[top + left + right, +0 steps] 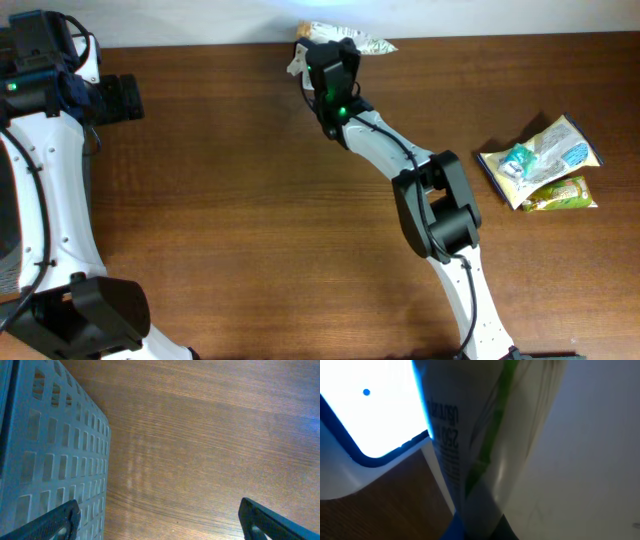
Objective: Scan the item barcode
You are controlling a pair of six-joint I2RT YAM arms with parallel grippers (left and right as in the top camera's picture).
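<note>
Nearest the robot's side of the table (230,230), nothing needs handling: bare wood between the two arms. A little further out on the left, the left gripper (160,522) hangs idle over the wood with its fingers spread wide and nothing between them, a grey perforated bin (50,460) just beside it. Out to the right, two more snack packets (540,165) lie overlapping, well apart from either arm and not yet dealt with.

At the far edge, the right gripper (332,50) is stretched out, fingers clenched on the lower end of a white-and-green snack packet (470,435). The right wrist view shows the packet standing roughly upright, its printed face turned towards the glowing scanner window (370,410), close beside it.

By my judgement the step in hand is the scan itself: the packet is presented to the reader. Small print is visible on the packet, but I cannot tell whether a barcode faces the window. The next move likely calls for a carry to the right, keeping the grip firm, until the packet is released by the other packets; the crinkly, glossy wrap may glare or fold over the code
</note>
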